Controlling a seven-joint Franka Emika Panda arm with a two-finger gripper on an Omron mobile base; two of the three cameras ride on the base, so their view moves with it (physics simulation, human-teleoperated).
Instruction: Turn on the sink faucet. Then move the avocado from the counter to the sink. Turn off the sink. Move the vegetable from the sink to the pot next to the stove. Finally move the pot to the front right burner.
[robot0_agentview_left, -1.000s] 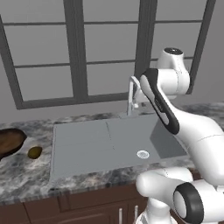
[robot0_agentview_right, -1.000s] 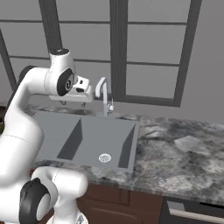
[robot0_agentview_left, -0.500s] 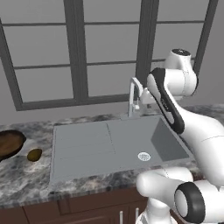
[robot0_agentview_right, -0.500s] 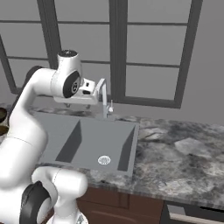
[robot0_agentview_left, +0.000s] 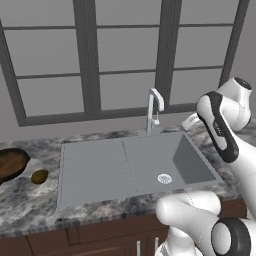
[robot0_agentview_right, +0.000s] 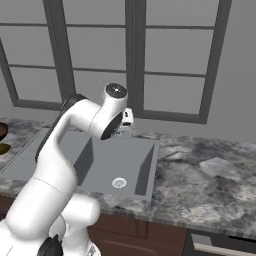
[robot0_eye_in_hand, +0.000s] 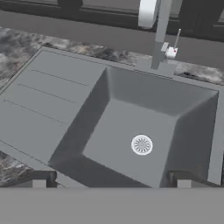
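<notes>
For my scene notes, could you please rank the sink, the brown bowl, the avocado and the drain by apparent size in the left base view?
1. sink
2. brown bowl, cut off by the frame edge
3. avocado and drain: too alike to rank

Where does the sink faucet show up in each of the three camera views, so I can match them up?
Left base view: the faucet stands centre, behind the sink, in front of the window.
Right base view: the arm stands in front of where the faucet would be, so I cannot place it.
Hand view: top centre, right of middle.
Shared landmark: the round drain in the basin.
</notes>
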